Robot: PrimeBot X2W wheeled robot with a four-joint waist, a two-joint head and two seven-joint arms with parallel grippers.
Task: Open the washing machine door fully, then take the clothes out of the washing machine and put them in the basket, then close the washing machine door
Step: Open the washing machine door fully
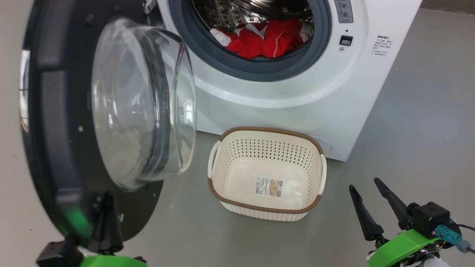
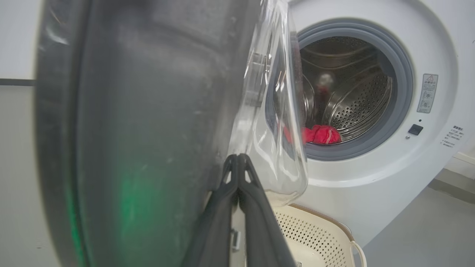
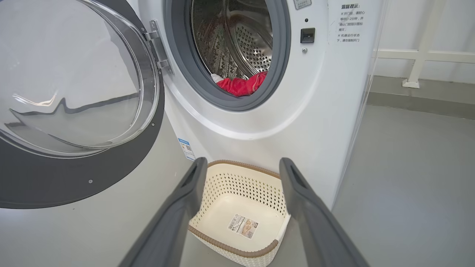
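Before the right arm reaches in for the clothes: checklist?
1. washing machine door swung clear of the opening: ok.
2. Door at full swing: cannot tell.
3. clothes lying at the front of the opening, nothing in the way: ok.
4. basket upright, empty, on the floor before the washing machine: ok.
5. right claw open, holding nothing: ok.
6. left claw off the door: cannot tell. It is shut, tips by the door's inner face.

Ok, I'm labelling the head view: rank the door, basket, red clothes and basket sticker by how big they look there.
Largest to smallest:
1. door, though nearness to the camera inflates it
2. basket
3. clothes
4. sticker
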